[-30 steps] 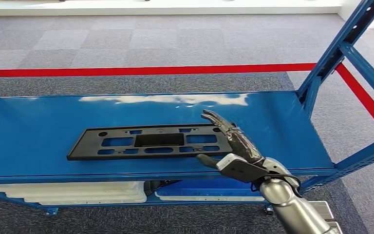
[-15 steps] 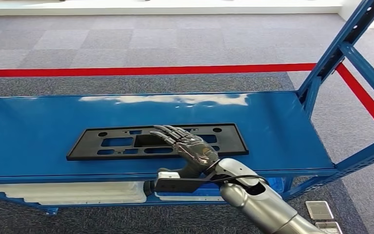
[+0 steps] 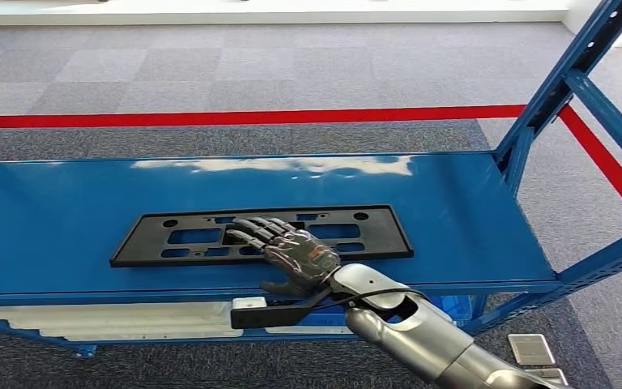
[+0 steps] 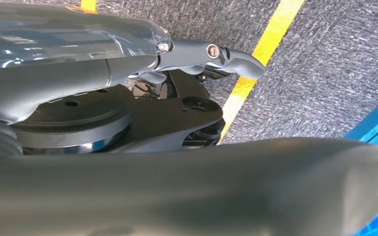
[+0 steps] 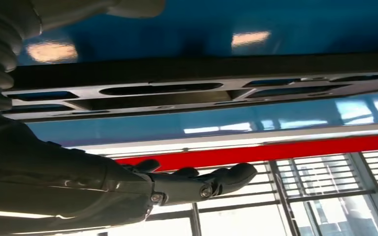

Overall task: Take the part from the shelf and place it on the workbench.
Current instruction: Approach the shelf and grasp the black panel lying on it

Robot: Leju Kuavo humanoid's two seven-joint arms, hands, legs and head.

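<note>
Part (image 3: 210, 236) is what you want to read first: it lies flat on the blue shelf (image 3: 470, 211), its long axis running side to side across the shelf, parallel to the shelf's front edge, one end toward the left upright and the other toward the right-hand post (image 3: 563, 81). It is a long, thin black plate, rectangular with angled corners on its left end, pierced by several oblong cut-outs and a larger rectangular recess near the middle, with small round holes near the corners. In the right wrist view you see the same plate (image 5: 202, 93) edge-on against the glossy blue surface, its slots showing as dark openings.

Your right hand (image 3: 291, 253) is over the middle of the part, palm down, fingers (image 3: 251, 229) stretched out and spread across the plate's near half, the thumb toward the shelf's front edge. You cannot tell from these views whether the fingers press the plate or hover just above it; nothing is clasped in them. In the left wrist view you cannot tell how the left hand's (image 4: 211, 54) fingers are set.

The shelf is a glossy blue metal deck on a perforated blue frame, with window light reflected along its back edge. Beneath the deck sit pale trays (image 3: 121, 318) and a blue bin (image 3: 348, 312). Behind the shelf, grey carpet tiles (image 3: 210, 65) carry a red floor line (image 3: 235, 117).
</note>
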